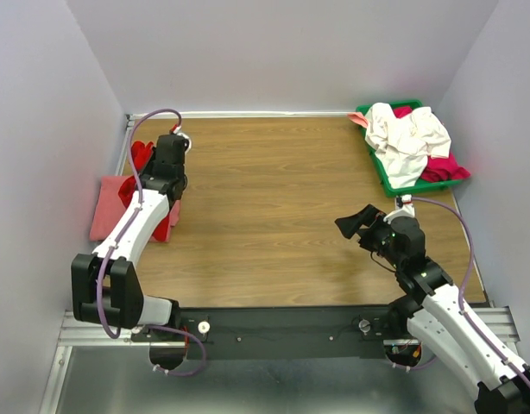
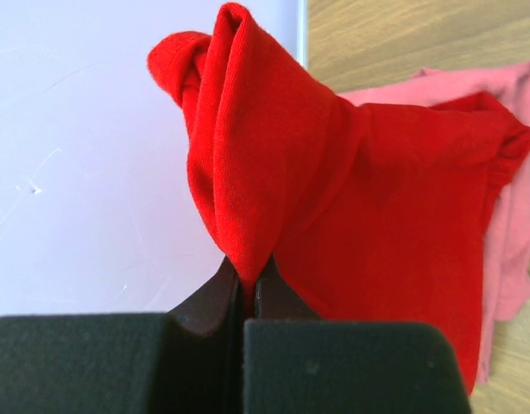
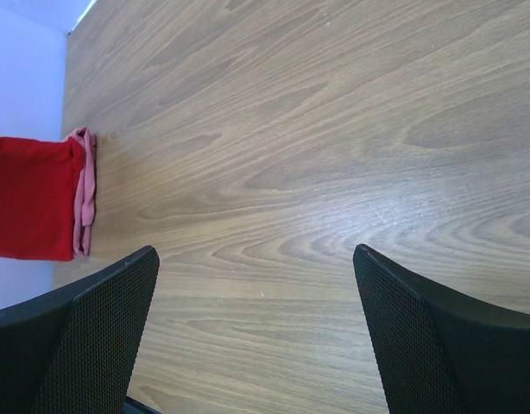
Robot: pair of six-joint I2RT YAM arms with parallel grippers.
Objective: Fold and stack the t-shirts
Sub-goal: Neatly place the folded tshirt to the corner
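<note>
The left claw [image 2: 248, 280] is clenched on a pinched ridge of the red t-shirt [image 2: 360, 198]. Its dark jaws are pressed together, and the soft knit rises from them in a narrow vertical fold. From that fold the cloth spreads right in smooth, slack drapes with a bunched, rounded edge. It overlaps the salmon-pink t-shirt [image 2: 509, 241], a flatter folded piece lying at the left edge of the surface [image 1: 274, 207], hard against the pale left wall [image 2: 92, 155]. The left arm stretches from its near base along that left edge towards the far-left corner, its white forearm almost straight.

The right claw [image 3: 255, 252] is released. Its two black, mesh-textured fingers stand wide apart over bare wood grain and hold nothing. The right arm is bent at the near right, its claw aimed left across the surface.

At the far right, a green tray [image 1: 375, 159] of rigid plastic holds crumpled white t-shirts [image 1: 403, 138] heaped over a magenta t-shirt [image 1: 446, 166].
</note>
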